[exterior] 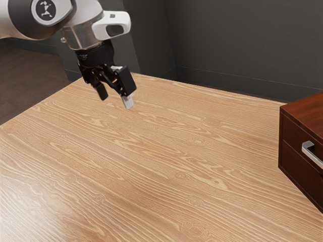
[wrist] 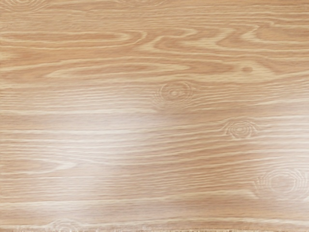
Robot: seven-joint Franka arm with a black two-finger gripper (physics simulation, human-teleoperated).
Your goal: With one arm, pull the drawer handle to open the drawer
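Light oak-grain wooden bench [exterior: 166, 166] carries a dark reddish wooden drawer cabinet [exterior: 297, 136] with silver bar handle [exterior: 313, 154] at the exterior view's right. Black two-finger tool [exterior: 116, 97] hovers well apart from it, fingers spread, gripping nothing.

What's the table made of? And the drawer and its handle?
Table: looks like light wood, with wavy grain, knots and a slight sheen. Drawer: dark reddish wood, smooth, perhaps varnished. Handle: probably metal, silvery grey and shiny.

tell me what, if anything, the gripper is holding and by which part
Nothing is held: the gripper hangs open above the table, far from the drawer handle at the exterior view's right.
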